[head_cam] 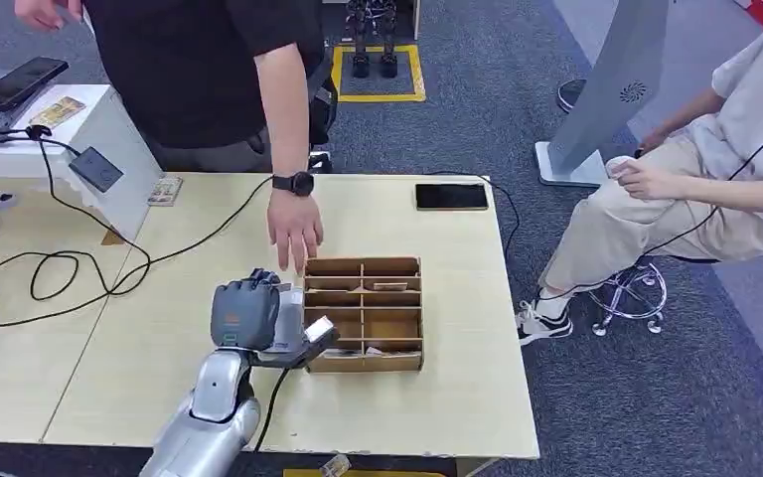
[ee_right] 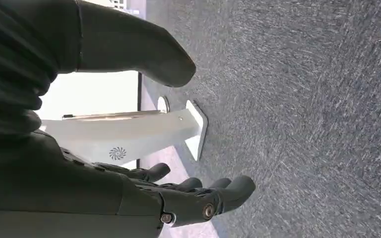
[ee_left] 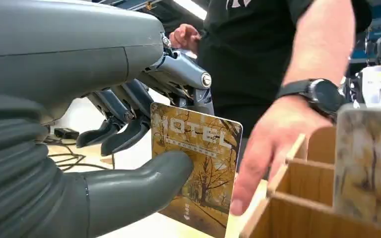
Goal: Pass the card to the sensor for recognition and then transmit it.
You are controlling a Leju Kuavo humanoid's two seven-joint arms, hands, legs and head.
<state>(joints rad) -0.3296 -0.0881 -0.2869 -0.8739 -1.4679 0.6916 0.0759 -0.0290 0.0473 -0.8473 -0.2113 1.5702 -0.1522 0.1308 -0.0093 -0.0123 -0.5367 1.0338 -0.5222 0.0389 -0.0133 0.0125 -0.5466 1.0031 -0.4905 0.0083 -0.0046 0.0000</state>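
Table [head_cam: 437, 397], pale wood, carries everything; its left end holds a white sloped stand with a small dark device [head_cam: 95, 168] on its face, cabled, set well apart from the work while the flat grey sensor lies right beside the divider box's left side, by the left hand. Person in black [head_cam: 209, 70] stands at the far edge, one hand [head_cam: 294, 231] reaching down to touch the far-left corner of the wooden divider box [head_cam: 365, 314], likely steadying it. A second person [head_cam: 715, 169] sits off the right end, clear of the table. The box sits toward the near edge, right of the table's middle, with upright slots that keep cards standing on edge for an easy pinch; at least one card stands in it in the left wrist view. Left robot hand [head_cam: 254, 316] hovers at the box's near-left corner, clamped on the card [ee_left: 197, 168]: thumb pressed on the printed face, fingers behind, card held upright and free of the slots. Judged step: card lifted out, sensor pass not yet begun. Right robot hand [ee_right: 198, 198] hangs over the carpet, fingers loosely spread, holding nothing. A dark phone [head_cam: 451, 196] lies near the far-right corner.
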